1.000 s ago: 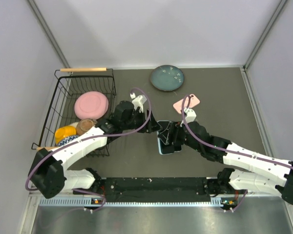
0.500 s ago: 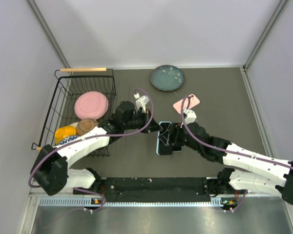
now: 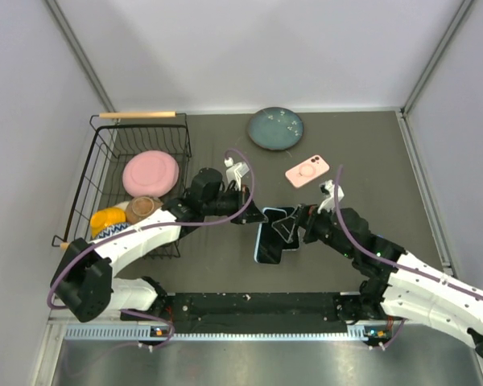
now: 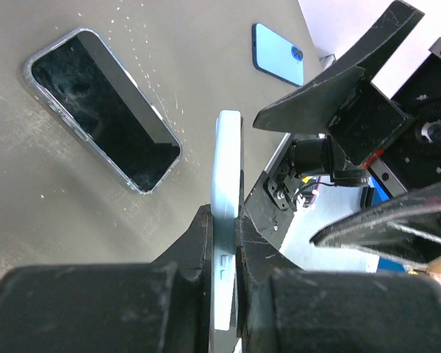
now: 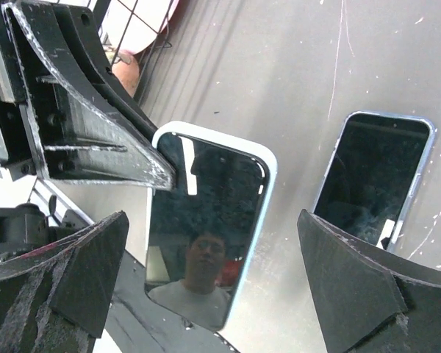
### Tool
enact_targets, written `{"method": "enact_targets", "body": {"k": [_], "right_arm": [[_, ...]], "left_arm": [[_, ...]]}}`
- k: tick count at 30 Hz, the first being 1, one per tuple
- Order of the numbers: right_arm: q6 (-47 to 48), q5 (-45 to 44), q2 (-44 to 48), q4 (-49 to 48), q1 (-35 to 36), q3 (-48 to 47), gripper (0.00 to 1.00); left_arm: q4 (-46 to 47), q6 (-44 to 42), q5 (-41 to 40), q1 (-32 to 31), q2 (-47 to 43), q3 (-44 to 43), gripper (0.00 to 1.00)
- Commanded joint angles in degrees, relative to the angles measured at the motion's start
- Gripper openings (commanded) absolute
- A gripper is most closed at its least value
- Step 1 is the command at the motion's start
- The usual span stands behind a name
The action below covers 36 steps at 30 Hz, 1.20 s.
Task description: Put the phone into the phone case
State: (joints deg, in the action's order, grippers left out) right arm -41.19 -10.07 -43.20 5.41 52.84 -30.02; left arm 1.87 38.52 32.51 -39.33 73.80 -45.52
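Note:
A phone with a dark screen sits inside a pale blue case (image 5: pixel 206 235). It is held off the table on edge, and shows as a thin pale blue strip (image 4: pixel 228 147) in the left wrist view. My left gripper (image 4: pixel 226 220) is shut on one end of it, near the table's middle (image 3: pixel 252 215). From above the cased phone (image 3: pixel 267 243) is a dark slab. My right gripper (image 5: pixel 213 220) stands wide open around it without touching, its fingers (image 5: pixel 367 294) well apart; from above this gripper (image 3: pixel 288 227) sits just right of the phone.
A second dark phone in a clear case (image 5: pixel 371 184) lies flat on the table (image 4: pixel 103 110). A pink phone back (image 3: pixel 307 171) and a teal plate (image 3: pixel 275 129) lie further back. The wire basket (image 3: pixel 105 185) with dishes stands left. A small blue phone-shaped thing (image 4: pixel 278 55) lies beyond.
My left gripper closed on the cased phone. The right gripper opened wide, let it go and drew back to the right. The phone shifted slightly towards the near edge.

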Motion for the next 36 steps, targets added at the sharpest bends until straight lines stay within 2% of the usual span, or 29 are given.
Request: {"method": "enact_targets", "body": {"k": [1,5,8,10,11,16,19,20,22,23,24,25,26,27,28,31,36], "right_arm": [[3.7,9.9,5.9,-3.8,-4.2,3.6,0.97],[3.1,16.7,8.9,-8.3,-6.6,7.3,0.95],[0.9,21.9,9.1,-12.7,-8.2,10.7,0.88],[-0.3,26.0,8.2,-18.7,-8.7,12.3,0.80],[-1.3,27.1,7.3,-20.3,-9.2,13.4,0.75],[-2.4,29.0,5.1,-25.1,-9.3,14.1,0.66],[-3.5,30.2,4.4,-28.6,-9.4,15.0,0.53],[-4.1,30.3,4.3,-29.1,-9.5,15.3,0.43],[-5.1,30.4,4.3,-30.5,-9.7,15.6,0.29],[-5.8,30.6,4.3,-30.9,-9.9,15.8,0.14],[-6.4,31.2,4.2,-31.2,-10.8,15.9,0.07],[-7.7,31.2,4.3,-31.2,-11.3,15.9,0.01],[-8.4,31.4,4.3,-31.5,-11.6,15.8,0.00],[-9.0,31.5,4.4,-31.6,-12.6,15.8,0.00],[-10.5,31.7,4.5,-31.7,-13.0,15.8,0.00],[-13.8,32.0,5.0,-33.6,-15.3,16.7,0.00],[-20.2,34.7,4.5,-41.2,-19.7,19.0,0.00]], "left_arm": [[3.1,-0.4,3.7,0.7,-2.4,-0.9,0.00],[3.5,1.2,5.1,1.0,-3.7,-0.5,0.00],[5.5,3.6,6.2,1.4,-4.5,0.3,0.00],[8.2,5.1,7.6,1.7,-4.9,1.4,0.00],[8.8,6.4,8.2,1.8,-4.9,1.6,0.00],[11.0,8.7,9.8,2.3,-5.4,2.5,0.00],[12.5,10.2,10.2,2.7,-5.8,3.2,0.00],[13.4,11.0,10.5,2.9,-5.8,3.5,0.00],[14.0,11.6,10.6,3.1,-5.7,3.9,0.00],[14.4,11.7,11.3,3.2,-5.6,3.9,0.00],[14.5,11.7,11.6,3.1,-5.5,3.8,0.00],[14.4,11.7,12.0,3.2,-5.6,3.9,0.09],[14.4,11.7,11.8,3.2,-5.8,4.0,0.16],[14.4,11.7,11.8,3.2,-6.2,4.4,0.22],[14.4,11.6,11.7,3.2,-6.5,4.6,0.33],[14.8,11.6,12.4,3.2,-7.4,5.8,0.50],[19.2,12.5,14.2,3.2,-8.9,10.0,0.54]]}}
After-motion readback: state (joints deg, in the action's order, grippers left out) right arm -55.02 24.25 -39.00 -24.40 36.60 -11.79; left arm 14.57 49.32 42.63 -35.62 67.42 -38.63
